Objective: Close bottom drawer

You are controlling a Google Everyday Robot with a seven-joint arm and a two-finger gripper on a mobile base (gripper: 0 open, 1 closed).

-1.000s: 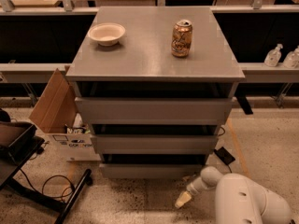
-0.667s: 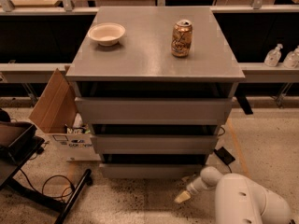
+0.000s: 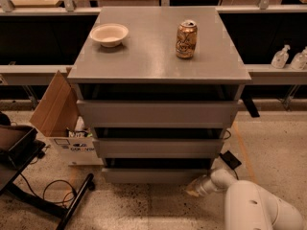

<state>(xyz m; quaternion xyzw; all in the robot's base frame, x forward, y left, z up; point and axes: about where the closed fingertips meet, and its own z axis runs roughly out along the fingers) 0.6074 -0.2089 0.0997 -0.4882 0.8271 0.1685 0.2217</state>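
Gripper (image 3: 194, 188) sitting lower right by bottom drawer (image 3: 153, 175); its opening, can't tell. Off-centre pushing risks the drawer skewing and jamming.

The cabinet (image 3: 153, 56) and its bottom drawer (image 3: 153, 175) were smooth matt grey, with a shiny metal can (image 3: 186, 39) and a pale matt bowl (image 3: 109, 34), perhaps paper, on top. The gripper (image 3: 194, 189), low at that drawer's right corner, was dull beige on a glossy white plastic arm (image 3: 254, 207). The box (image 3: 55, 104) was cardboard, brown inside and printed white outside, the floor (image 3: 144, 210) speckled stone.
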